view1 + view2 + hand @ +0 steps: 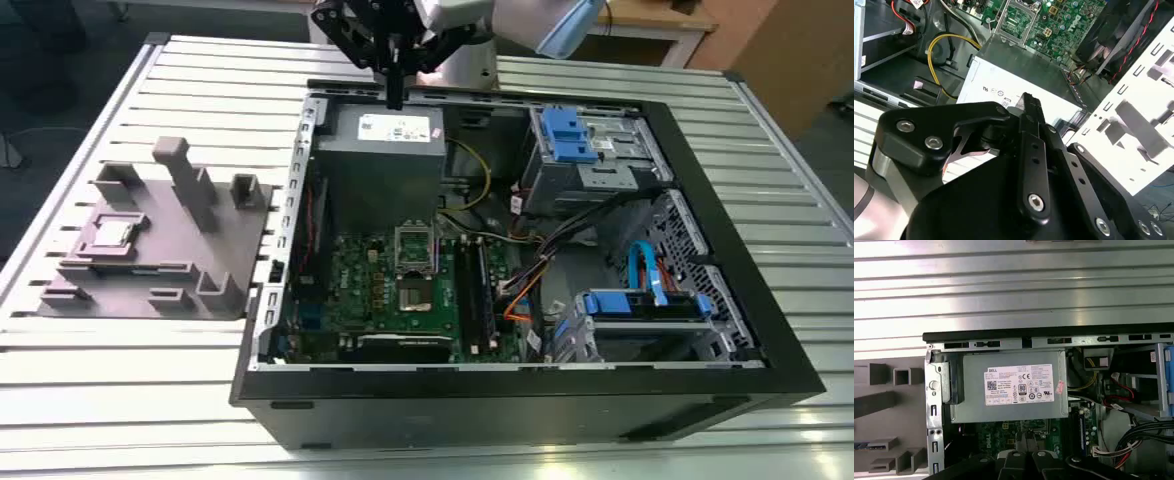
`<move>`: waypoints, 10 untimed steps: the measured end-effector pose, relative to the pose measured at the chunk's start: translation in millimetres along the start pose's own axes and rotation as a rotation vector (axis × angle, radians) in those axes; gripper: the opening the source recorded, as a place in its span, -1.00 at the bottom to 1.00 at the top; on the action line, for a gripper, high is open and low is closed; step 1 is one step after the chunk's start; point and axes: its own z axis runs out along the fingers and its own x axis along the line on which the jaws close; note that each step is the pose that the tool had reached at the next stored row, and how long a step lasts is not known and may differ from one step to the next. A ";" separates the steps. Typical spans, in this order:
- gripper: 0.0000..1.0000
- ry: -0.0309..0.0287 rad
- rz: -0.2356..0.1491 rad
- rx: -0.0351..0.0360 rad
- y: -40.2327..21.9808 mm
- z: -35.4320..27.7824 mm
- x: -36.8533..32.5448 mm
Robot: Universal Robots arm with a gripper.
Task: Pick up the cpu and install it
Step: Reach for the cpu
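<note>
Where it lies, the cpu (pixel 112 233) looks silvery — square.

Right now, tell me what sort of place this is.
Likely a robotics lab workbench set up for PC assembly: an open computer case lies on a slatted metal table, a grey holder block with the cpu sits beside it, and the arm's end effector hangs over the case.

Room lies open above the cpu (pixel 110 233), bar upright posts (pixel 174 155) on the holder block (pixel 220 245); inside the case (pixel 534 385), cables (pixel 534 265) seemingly stay clear of the socket (pixel 416 262).
</note>
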 end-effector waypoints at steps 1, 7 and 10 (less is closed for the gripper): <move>-0.80 0.0000 0.000 0.0000 0.0 0.0 0.0; -0.80 0.0000 0.000 0.0000 0.0 0.0 0.0; -0.80 0.0000 0.000 0.0001 0.0 0.0 0.3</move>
